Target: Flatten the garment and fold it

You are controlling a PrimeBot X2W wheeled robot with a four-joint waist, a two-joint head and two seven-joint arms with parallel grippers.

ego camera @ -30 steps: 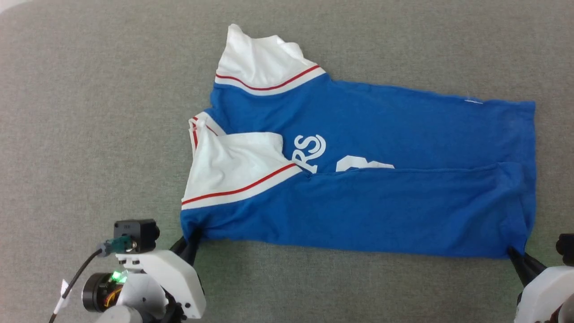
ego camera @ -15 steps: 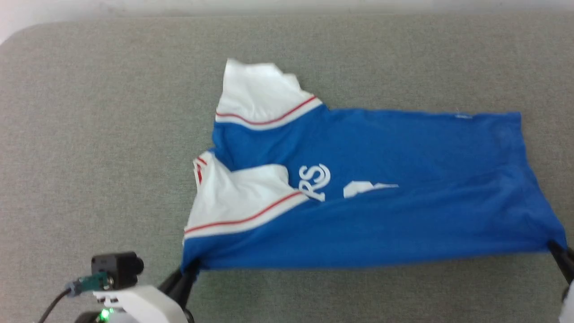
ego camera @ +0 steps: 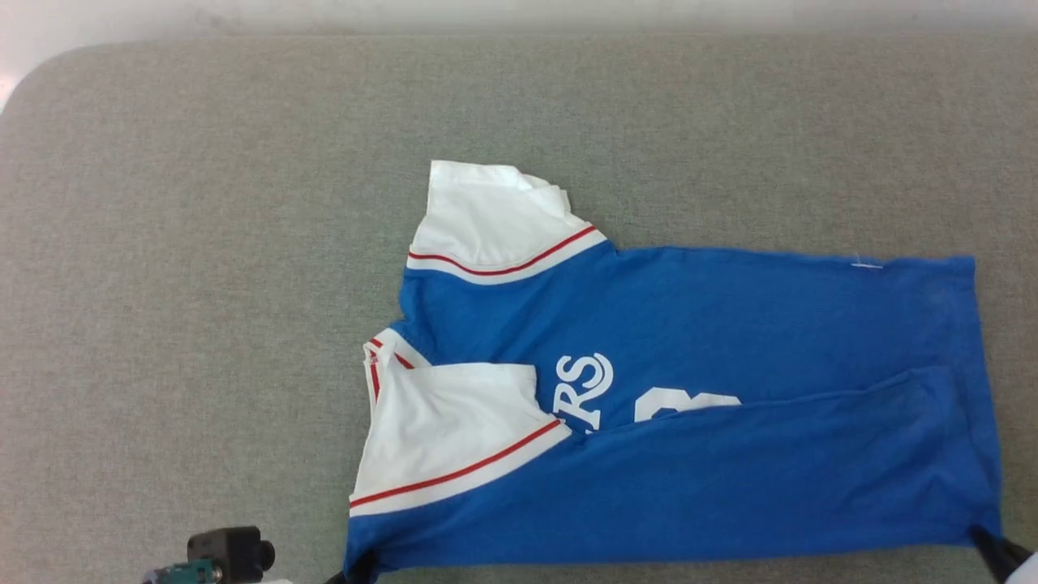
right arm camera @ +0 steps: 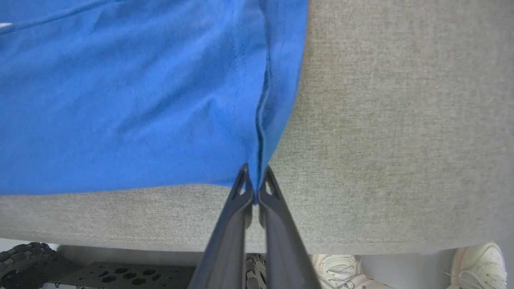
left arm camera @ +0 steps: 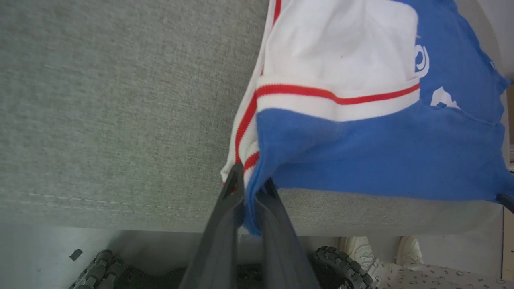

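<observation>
The garment (ego camera: 730,341), a royal-blue jersey with white sleeves, red stripes and white lettering, lies lengthwise on the grey padded table (ego camera: 203,243), its near long side folded over the print. My left gripper (ego camera: 357,568) is shut on the near collar-end corner; in the left wrist view the left gripper (left arm camera: 251,188) pinches blue cloth and red-and-white trim of the garment (left arm camera: 361,148). My right gripper (ego camera: 985,542) is shut on the near hem corner; in the right wrist view the right gripper (right arm camera: 255,176) clamps the garment (right arm camera: 120,100) by its stitched hem.
The table's near edge (right arm camera: 361,237) runs just below both grippers. Beneath it show my treaded wheels (left arm camera: 341,263) and a person's pale shoes (right arm camera: 341,269). Bare grey surface lies left of and beyond the garment. A pale wall strip (ego camera: 519,12) borders the far edge.
The head camera has tilted, and the garment has been dragged toward the table's near edge. The near folded edge was lifted and stretched half a second ago and now lies flat again; both grippers kept their hold.
</observation>
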